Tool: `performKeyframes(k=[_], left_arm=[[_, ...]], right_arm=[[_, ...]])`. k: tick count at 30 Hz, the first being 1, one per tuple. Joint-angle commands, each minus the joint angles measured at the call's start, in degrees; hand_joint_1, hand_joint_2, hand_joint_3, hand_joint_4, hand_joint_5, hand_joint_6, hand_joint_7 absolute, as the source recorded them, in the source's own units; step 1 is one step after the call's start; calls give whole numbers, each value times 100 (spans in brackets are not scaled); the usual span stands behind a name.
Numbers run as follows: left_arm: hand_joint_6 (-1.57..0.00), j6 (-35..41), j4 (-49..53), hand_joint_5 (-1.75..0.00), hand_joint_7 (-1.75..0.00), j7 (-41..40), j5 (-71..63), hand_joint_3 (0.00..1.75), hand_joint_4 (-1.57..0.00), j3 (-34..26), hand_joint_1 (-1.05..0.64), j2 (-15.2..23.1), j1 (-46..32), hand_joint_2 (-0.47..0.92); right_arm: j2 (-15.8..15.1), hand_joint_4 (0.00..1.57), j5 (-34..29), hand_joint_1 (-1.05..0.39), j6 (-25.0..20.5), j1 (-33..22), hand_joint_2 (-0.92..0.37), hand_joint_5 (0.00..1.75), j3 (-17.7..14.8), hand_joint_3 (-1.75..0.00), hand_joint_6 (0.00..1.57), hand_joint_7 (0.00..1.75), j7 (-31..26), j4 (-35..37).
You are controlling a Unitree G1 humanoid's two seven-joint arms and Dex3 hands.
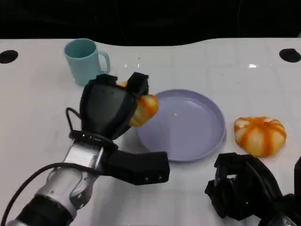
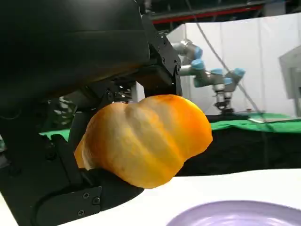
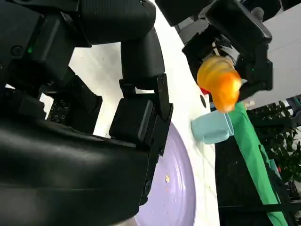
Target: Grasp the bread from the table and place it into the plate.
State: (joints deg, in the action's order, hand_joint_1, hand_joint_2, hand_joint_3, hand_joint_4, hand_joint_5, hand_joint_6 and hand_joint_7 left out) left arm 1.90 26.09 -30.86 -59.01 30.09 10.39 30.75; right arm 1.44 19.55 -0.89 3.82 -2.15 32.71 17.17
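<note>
Bread, an orange-glazed ridged bun (image 1: 145, 108), is gripped in the left hand (image 1: 110, 106) by the left rim of the round lavender plate (image 1: 188, 127). Nearby are a pale teal mug (image 1: 84, 60) and a second striped bun (image 1: 260, 135) on the white bench (image 1: 37, 108). Whether the right hand (image 1: 244, 188) is clenched cannot be told. Crumbs (image 3: 167, 179) on the plate are seen from the right wrist.

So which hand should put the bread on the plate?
The left hand. It already holds a bread lifted by the plate's left edge. The right hand hovers by the table edge, holding nothing.

Bread (image 1: 145, 109) in left hand (image 1: 109, 107) beside plate (image 1: 197, 141)
</note>
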Motion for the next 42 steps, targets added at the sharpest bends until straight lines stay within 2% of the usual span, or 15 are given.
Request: performKeyframes(k=[1,3,6,9,11,14,18,24,25,27,33,35,37,42], left_arm=[[-89,-125,295,-175,-152,-27,122,154,-120,34,-42,-88,318,24],[-88,-171,389,-175,-149,134,201,153,-119,49,-42,-154,432,25],[-90,-205,558,-175,-118,296,289,148,-118,91,-42,-233,604,24],[-96,-221,737,-175,-98,401,323,147,-118,156,-42,-301,756,24],[-101,-266,838,-175,-98,441,354,149,-119,203,-42,-335,825,23],[-98,-292,986,-175,-98,493,349,149,-119,295,-42,-404,908,21],[-97,-342,1320,-175,-82,347,370,143,-119,377,-41,-557,1038,24],[-98,-308,2006,-175,-87,105,338,140,-114,511,-42,-870,1315,27],[-93,-295,2114,-175,-110,34,311,138,-115,545,-43,-912,1358,27],[-88,-317,2339,-175,-123,-88,313,138,-116,596,-43,-993,1440,28],[-84,-361,2764,-175,-112,-88,380,129,-112,712,-42,-1093,1625,32],[-81,-363,2846,-175,-99,-46,369,120,-107,754,-44,-1102,1659,38],[-74,-298,2883,-173,-90,123,374,104,-92,790,-49,-1115,1684,46],[-53,-187,2864,-157,-87,353,370,81,-74,891,-58,-1109,1709,54]], right_arm=[[-85,146,4,-105,131,-30,-3,147,-28,-150,156,99,69,51],[-68,145,43,-105,177,-21,-3,146,-40,-150,155,99,134,114],[-49,144,53,-105,186,-17,-2,146,-46,-149,154,97,151,152],[-41,144,48,-105,173,-19,-2,146,-46,-149,155,97,142,143],[-37,144,55,-105,157,-5,-2,145,-51,-148,155,96,142,157],[-27,144,29,-105,151,-18,-2,145,-37,-148,156,96,105,126],[-57,144,9,-105,142,-35,-3,145,-22,-149,157,96,124,101],[-42,145,0,-105,56,-84,-2,146,-10,-148,157,97,42,-3],[-45,145,-19,-105,60,-90,-2,146,-1,-148,157,98,26,-12],[-39,145,-1,-105,75,-99,-1,146,2,-149,157,99,47,-12],[-40,145,-31,-105,81,-123,-1,146,22,-149,157,98,8,-51],[-44,145,-32,-105,89,-122,-1,146,27,-149,157,98,7,-50],[-48,144,-37,-105,117,-125,-2,146,29,-149,157,98,6,-47],[-46,144,-39,-105,134,-133,-2,146,29,-150,157,99,-9,-66]])
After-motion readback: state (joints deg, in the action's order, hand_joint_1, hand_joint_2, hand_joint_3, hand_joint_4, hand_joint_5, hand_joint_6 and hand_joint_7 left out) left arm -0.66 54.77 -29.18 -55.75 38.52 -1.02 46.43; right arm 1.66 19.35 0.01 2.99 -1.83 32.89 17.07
